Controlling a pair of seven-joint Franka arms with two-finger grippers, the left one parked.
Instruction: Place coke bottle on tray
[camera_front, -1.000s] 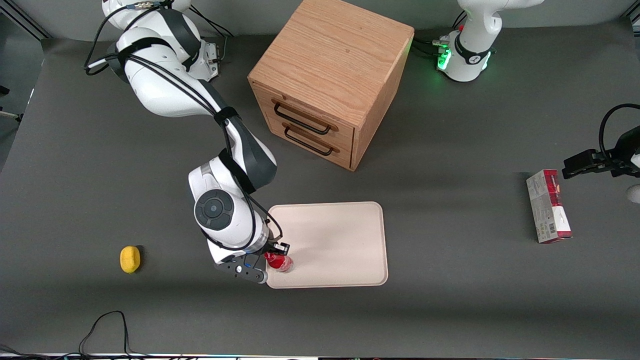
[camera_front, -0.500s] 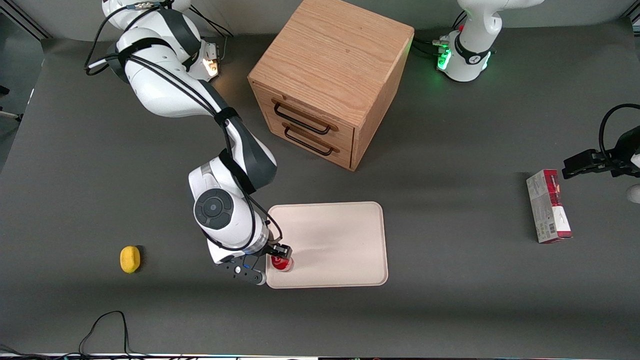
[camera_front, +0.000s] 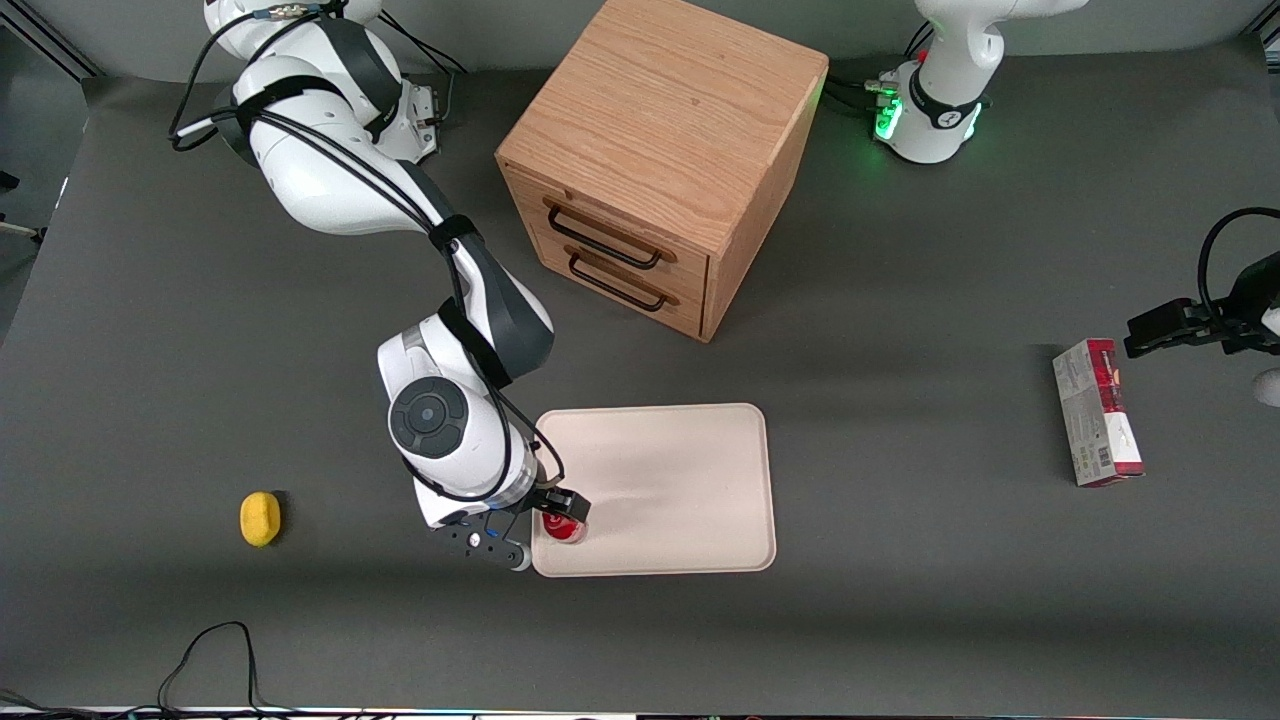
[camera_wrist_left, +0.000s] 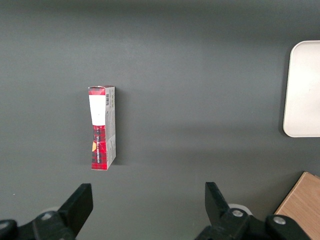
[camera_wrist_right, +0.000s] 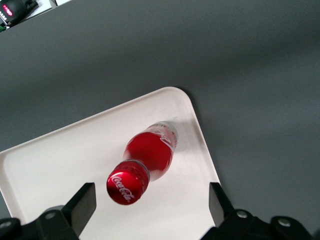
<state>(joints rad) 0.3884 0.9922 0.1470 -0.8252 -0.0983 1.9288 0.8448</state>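
Observation:
The coke bottle (camera_front: 563, 528) is small and red with a red cap. It stands upright on the cream tray (camera_front: 680, 480), in the tray's corner nearest the front camera at the working arm's end. In the right wrist view the bottle (camera_wrist_right: 145, 160) stands free between the two fingers, touching neither. My right gripper (camera_front: 548, 520) is open and hangs just above the bottle; in the wrist view the gripper (camera_wrist_right: 150, 205) has its fingers (camera_wrist_right: 80, 202) wide apart. The tray (camera_wrist_right: 60, 165) fills much of that view.
A wooden two-drawer cabinet (camera_front: 660, 160) stands farther from the front camera than the tray. A yellow lemon-like object (camera_front: 260, 518) lies toward the working arm's end. A red-and-grey carton (camera_front: 1097, 412) lies toward the parked arm's end and shows in the left wrist view (camera_wrist_left: 102, 127).
The bottle went from tilted in the gripper to standing upright on the tray. The gripper has opened and let go of it, and has drawn slightly back.

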